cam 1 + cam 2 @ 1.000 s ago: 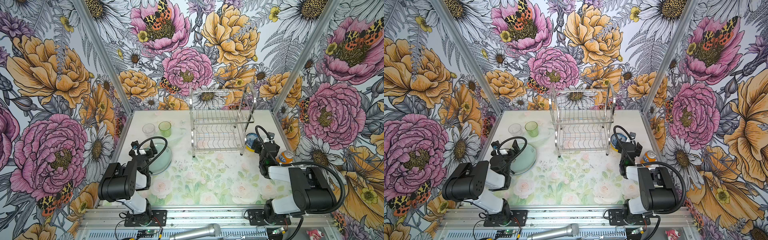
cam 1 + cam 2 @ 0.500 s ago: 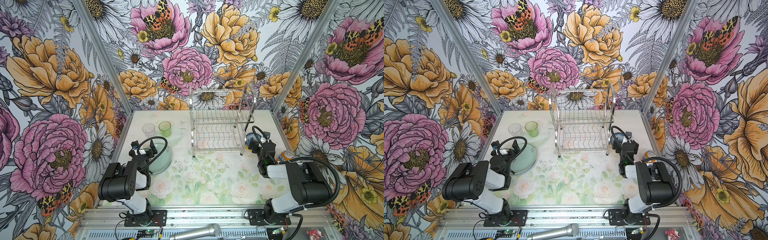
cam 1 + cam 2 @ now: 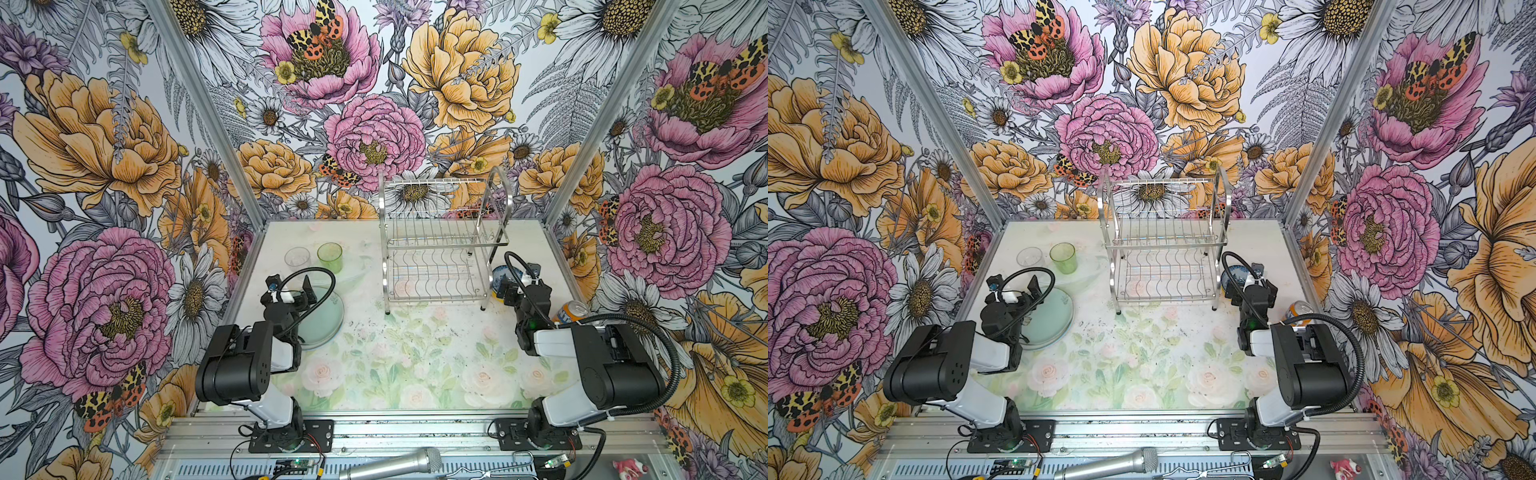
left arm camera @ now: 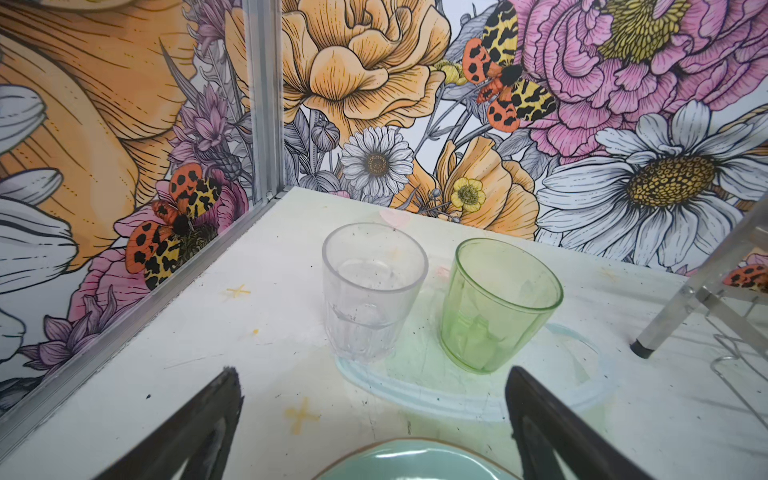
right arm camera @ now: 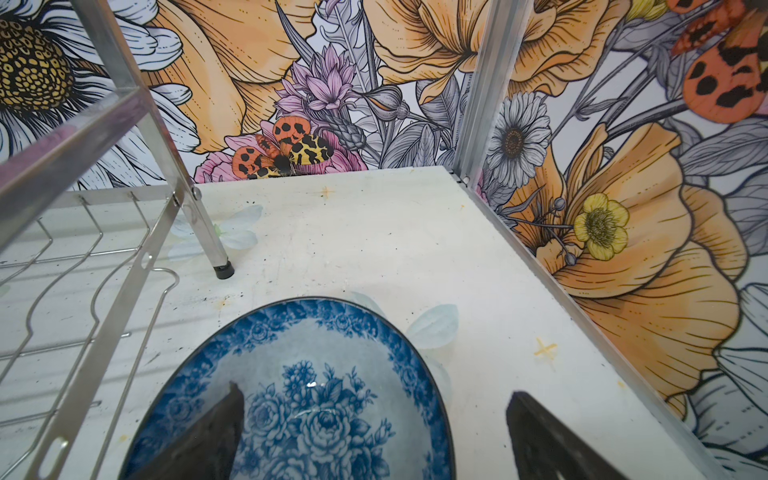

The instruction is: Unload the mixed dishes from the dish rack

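Observation:
The dish rack [image 3: 440, 245] [image 3: 1163, 245] stands at the back middle with both wire shelves bare. The clear glass [image 4: 370, 291] and green tumbler [image 4: 498, 307] stand upright side by side on the table at the left. My left gripper [image 4: 374, 374] [image 3: 289, 286] is open above the pale green plate [image 3: 324, 320] [image 4: 415, 461], holding nothing. My right gripper [image 5: 376, 392] [image 3: 517, 279] is open over the blue-and-white bowl [image 5: 316, 399] [image 3: 498, 276], which sits on the table right of the rack. One finger is above the bowl's inside, the other outside its rim.
An orange soda can [image 3: 573, 311] stands near the right wall, behind my right wrist. A rack leg [image 5: 222, 270] stands just beyond the bowl. A printed blue ring [image 4: 540, 399] marks the table under the tumbler. Walls close in on three sides.
My right gripper has moved a little to the left, by the blue-and-white bowl. The left arm has moved slightly.

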Robot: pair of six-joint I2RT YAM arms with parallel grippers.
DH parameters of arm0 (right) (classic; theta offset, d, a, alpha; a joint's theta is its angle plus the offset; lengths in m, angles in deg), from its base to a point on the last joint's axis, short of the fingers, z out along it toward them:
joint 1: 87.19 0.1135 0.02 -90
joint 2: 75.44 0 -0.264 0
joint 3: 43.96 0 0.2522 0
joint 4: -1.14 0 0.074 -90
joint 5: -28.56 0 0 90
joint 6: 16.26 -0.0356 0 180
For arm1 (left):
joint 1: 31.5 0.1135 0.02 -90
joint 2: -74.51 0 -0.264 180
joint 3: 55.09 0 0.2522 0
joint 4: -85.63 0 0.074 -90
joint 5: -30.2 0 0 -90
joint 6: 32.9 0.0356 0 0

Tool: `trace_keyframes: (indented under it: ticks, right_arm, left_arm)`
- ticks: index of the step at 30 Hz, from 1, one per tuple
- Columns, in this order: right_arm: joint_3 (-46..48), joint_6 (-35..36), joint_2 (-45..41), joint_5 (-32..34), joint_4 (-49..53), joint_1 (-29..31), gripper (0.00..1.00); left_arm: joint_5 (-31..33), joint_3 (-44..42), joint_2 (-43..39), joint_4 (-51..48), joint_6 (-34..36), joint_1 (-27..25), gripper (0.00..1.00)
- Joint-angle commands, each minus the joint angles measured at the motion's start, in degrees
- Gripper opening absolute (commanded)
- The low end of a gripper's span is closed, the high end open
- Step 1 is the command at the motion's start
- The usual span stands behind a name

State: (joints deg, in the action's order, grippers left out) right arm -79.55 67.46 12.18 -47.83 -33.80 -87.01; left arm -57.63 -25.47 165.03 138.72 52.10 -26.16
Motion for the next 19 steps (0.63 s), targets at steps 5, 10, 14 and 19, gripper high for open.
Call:
trace_keyframes:
  ticks: [5, 10, 14, 19]
  right_arm:
    - [-0.2, 0.6, 0.3, -0.6, -1.4, 0.0, 0.99]
    - [-0.1, 0.7, 0.3, -0.7, -1.5, 0.0, 0.99]
    - [-0.1, 0.7, 0.2, -0.7, -1.5, 0.0, 0.99]
    - [-0.2, 0.7, 0.3, -0.6, -1.5, 0.1, 1.00]
  left_arm:
    - [-4.9, 4.4, -1.7, -10.4, 7.0, -4.0, 0.99]
    - [-0.8, 4.3, -1.6, -10.1, 4.6, -3.1, 0.99]
    - [0.0, 4.5, -1.7, -10.6, 4.2, -3.1, 0.99]
    - [0.2, 4.7, -1.7, -10.8, 4.2, -3.1, 0.99]
